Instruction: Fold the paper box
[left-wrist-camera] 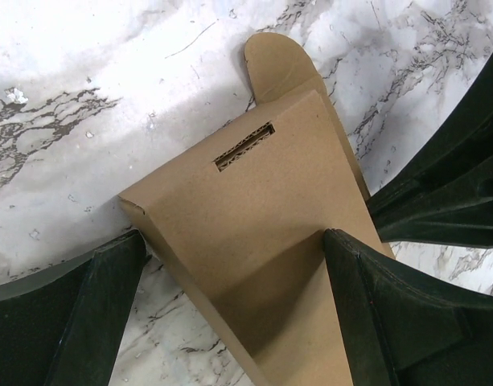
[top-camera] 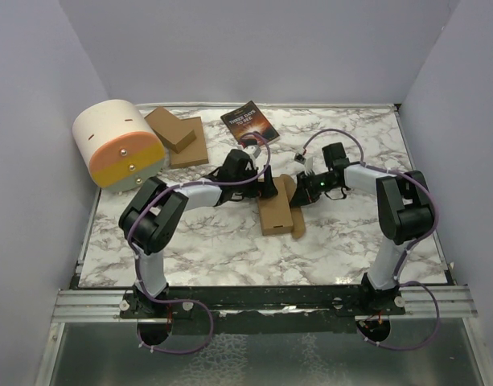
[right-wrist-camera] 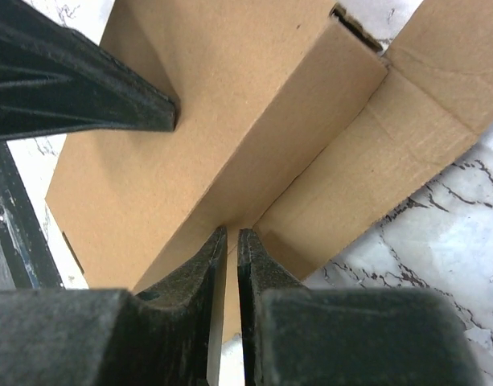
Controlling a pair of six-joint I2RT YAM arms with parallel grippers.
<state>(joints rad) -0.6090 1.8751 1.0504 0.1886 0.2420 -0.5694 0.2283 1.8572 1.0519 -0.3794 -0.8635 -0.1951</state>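
Lying at the middle of the desk, the paper box is part-folded, showing a rounded tab and a slot. The left end effector stands wide open astride it. The right end effector is pinched nearly closed on a cardboard wall. The title on the book reads "Three Days to See".

Paper box: plain brown cardboard, partly folded, lying mid-worktop. Top panel carries a cut slot. Rounded flap lies flat on the marble; side flap lies open.
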